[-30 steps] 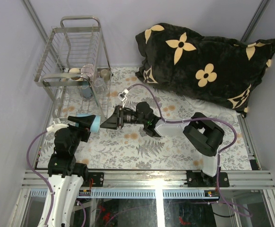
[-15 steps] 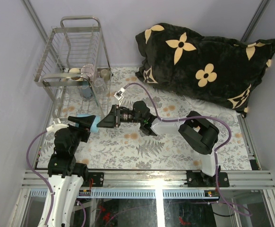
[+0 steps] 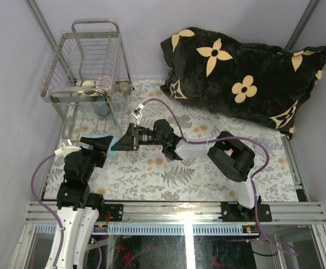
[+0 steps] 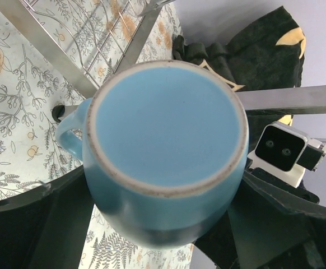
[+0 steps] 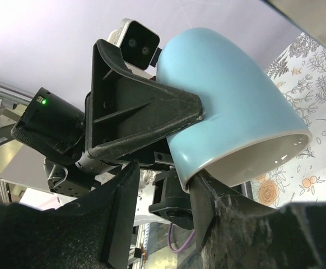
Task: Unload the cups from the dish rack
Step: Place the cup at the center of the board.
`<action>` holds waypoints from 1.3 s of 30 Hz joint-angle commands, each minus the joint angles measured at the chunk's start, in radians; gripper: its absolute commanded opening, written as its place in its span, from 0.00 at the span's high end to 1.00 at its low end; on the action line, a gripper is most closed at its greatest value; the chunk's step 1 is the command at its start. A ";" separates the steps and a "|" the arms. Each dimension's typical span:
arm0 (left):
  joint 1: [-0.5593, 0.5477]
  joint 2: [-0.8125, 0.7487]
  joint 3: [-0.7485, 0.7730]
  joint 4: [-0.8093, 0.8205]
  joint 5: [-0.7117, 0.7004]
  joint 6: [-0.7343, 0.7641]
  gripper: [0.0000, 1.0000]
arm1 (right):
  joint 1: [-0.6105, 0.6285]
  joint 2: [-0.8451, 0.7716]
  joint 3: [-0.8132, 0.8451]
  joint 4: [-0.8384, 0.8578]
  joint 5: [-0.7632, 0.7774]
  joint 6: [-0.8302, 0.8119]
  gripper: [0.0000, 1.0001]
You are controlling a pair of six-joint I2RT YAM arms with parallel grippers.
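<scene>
My left gripper (image 3: 103,144) is shut on a light blue mug (image 3: 112,147), held on its side above the floral cloth. The left wrist view shows the mug's base (image 4: 166,123), handle at left, between my left gripper's (image 4: 160,216) jaws. My right gripper (image 3: 120,144) has reached the mug's cream-lined mouth. In the right wrist view the mug's rim (image 5: 230,106) lies between my right gripper's (image 5: 166,202) jaws; one finger sits at the rim and a gap remains beside the other. In the dish rack (image 3: 90,33) stand a cream-and-brown cup (image 3: 88,87), a lilac-pink mug (image 3: 103,83) and a clear glass (image 3: 118,101).
A big black pillow with cream flowers (image 3: 241,73) fills the back right. The rack's legs (image 4: 45,45) stand close behind the held mug. The right arm's purple cable (image 3: 168,106) loops over the cloth. Lilac walls close in on the left and back.
My right gripper has moved left up to the mug's mouth and its jaws have narrowed a little. The left arm and the mug have stayed put.
</scene>
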State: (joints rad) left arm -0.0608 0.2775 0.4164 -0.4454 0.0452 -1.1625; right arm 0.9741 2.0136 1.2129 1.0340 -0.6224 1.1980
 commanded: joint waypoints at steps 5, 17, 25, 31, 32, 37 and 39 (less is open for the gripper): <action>0.002 -0.001 0.002 0.136 0.035 0.049 0.78 | 0.027 0.009 0.076 0.053 -0.009 0.045 0.58; 0.003 -0.006 -0.004 0.142 0.037 0.058 0.78 | 0.029 0.026 0.091 0.042 0.005 0.066 0.97; 0.002 -0.006 0.017 0.114 0.037 0.080 0.71 | 0.028 -0.015 0.044 0.048 0.016 0.054 1.00; 0.002 0.000 0.062 0.050 0.032 0.127 0.37 | 0.026 -0.090 -0.006 -0.034 0.030 -0.015 1.00; 0.002 -0.001 0.062 0.046 0.032 0.131 0.36 | 0.025 -0.100 -0.015 -0.044 0.032 -0.020 1.00; 0.002 -0.011 0.060 0.043 0.044 0.123 0.27 | 0.018 -0.149 -0.039 -0.112 0.038 -0.049 1.00; 0.002 -0.003 0.068 0.043 0.063 0.124 0.25 | 0.015 -0.166 -0.044 -0.135 0.039 -0.058 1.00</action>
State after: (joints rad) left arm -0.0605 0.2771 0.4416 -0.4309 0.1013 -1.1423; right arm 0.9886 1.9430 1.1744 0.9409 -0.5632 1.1839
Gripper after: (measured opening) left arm 0.821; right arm 0.058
